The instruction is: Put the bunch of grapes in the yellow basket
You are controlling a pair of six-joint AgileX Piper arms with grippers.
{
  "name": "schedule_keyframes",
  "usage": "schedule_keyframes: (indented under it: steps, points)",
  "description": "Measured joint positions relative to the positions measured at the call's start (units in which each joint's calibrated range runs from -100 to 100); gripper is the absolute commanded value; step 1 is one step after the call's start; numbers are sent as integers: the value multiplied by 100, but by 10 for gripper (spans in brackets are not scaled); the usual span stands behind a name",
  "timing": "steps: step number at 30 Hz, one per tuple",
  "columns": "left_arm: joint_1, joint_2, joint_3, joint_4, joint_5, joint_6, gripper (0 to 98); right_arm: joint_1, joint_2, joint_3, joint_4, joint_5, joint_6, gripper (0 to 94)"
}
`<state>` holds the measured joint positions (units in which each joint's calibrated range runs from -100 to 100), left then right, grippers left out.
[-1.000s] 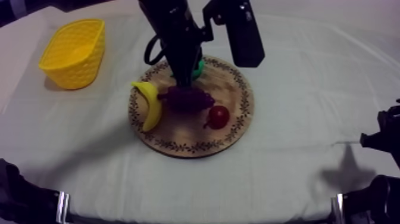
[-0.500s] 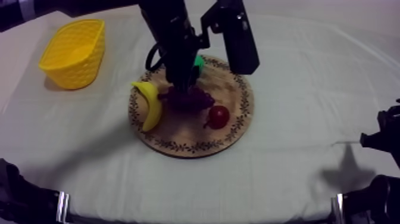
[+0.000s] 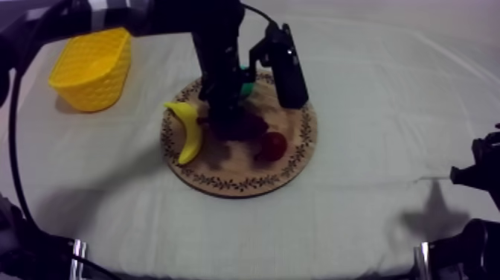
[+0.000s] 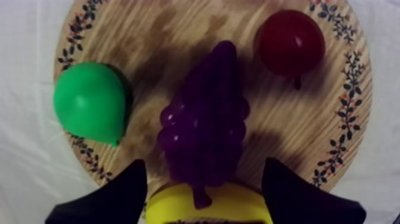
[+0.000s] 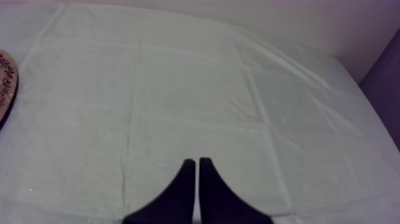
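The purple bunch of grapes [image 4: 205,125] lies in the middle of the round wooden board [image 4: 149,36]. My left gripper [image 4: 205,164] hangs open straight above it, one black finger [image 4: 128,190] at each side of the bunch's wide end, neither touching it. In the top view the left gripper [image 3: 225,115] stands low over the board [image 3: 238,182] and hides much of the grapes [image 3: 249,126]. The yellow basket [image 3: 93,67] stands at the far left. My right gripper [image 5: 196,164] is shut on nothing over bare cloth at the table's right side.
On the board a banana [image 3: 190,132] lies left of the grapes, a green pear [image 3: 247,83] behind them and a small red fruit [image 3: 274,145] to their right. Open cloth lies between board and basket.
My left arm has come down closer over the grapes and its shadow now covers them. The fruit, basket and right arm have not moved.
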<state>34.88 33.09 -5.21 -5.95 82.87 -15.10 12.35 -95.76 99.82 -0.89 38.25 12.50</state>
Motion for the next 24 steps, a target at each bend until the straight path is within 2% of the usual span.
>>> schedule_keyframes:
  steps: [16, 24]
  points:
    - [131, 761, -451, 38, 224, 80, 751, 0, 0, 0, 0, 0, 0, 3]
    - [119, 1156, -756, 26, 449, 225, 616, 0, 0, 0, 0, 0, 0, 3]
